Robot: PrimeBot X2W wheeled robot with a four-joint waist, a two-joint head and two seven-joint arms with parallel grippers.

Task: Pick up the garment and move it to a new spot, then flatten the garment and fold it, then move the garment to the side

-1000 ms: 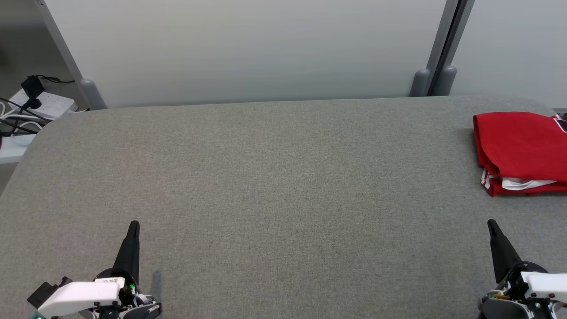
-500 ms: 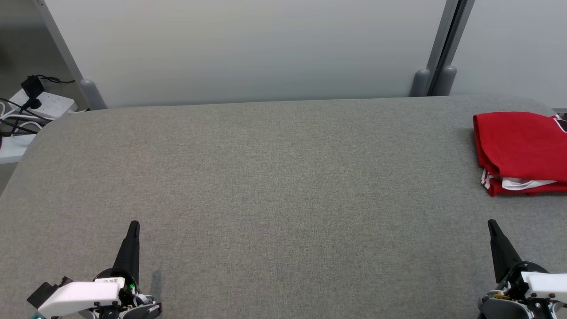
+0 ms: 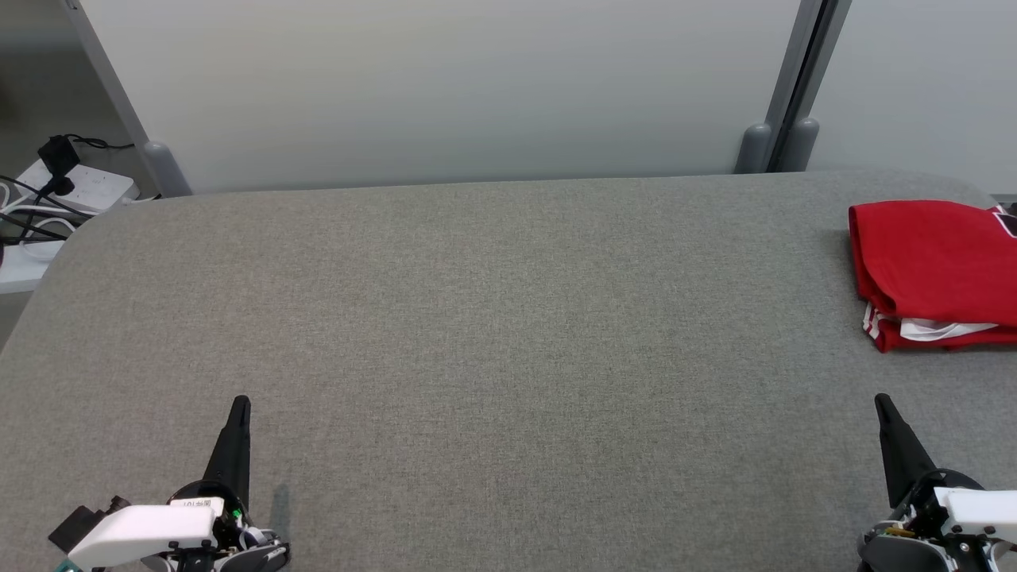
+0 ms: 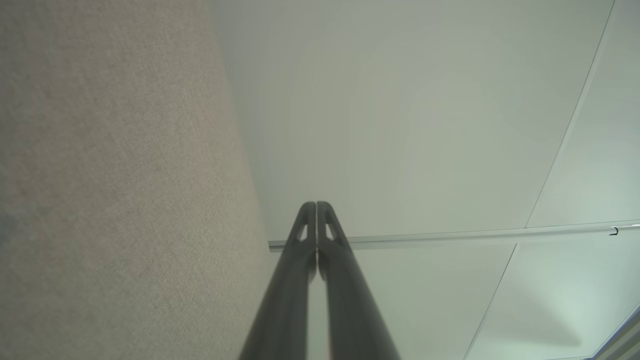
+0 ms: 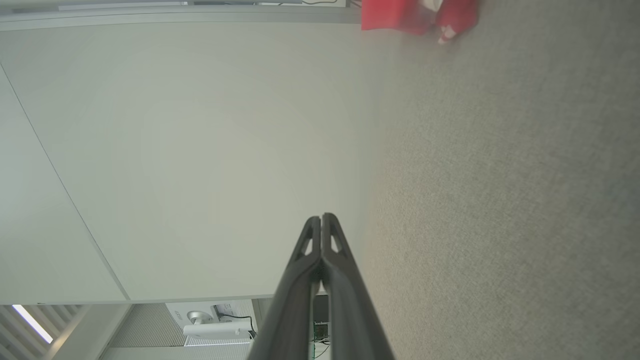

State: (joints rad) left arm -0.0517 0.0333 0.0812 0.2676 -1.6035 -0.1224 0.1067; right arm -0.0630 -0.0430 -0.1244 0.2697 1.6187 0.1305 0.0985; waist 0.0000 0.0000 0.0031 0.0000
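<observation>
The garment (image 3: 937, 270) is red with white trim and lies folded at the far right of the grey table (image 3: 493, 318), partly cut off by the head view's edge. The right wrist view catches it as a red patch (image 5: 415, 15) at the top. My left gripper (image 3: 239, 403) rests shut at the lower left, its two fingers pressed together (image 4: 316, 206) with nothing held. My right gripper (image 3: 880, 400) is shut at the lower right, fingers together (image 5: 321, 217), a little short of the garment and apart from it.
A pale partition wall (image 3: 445, 87) runs along the table's far edge, with grey posts (image 3: 775, 143) at the back right. A white power strip with black cables (image 3: 56, 191) sits off the table's back left corner.
</observation>
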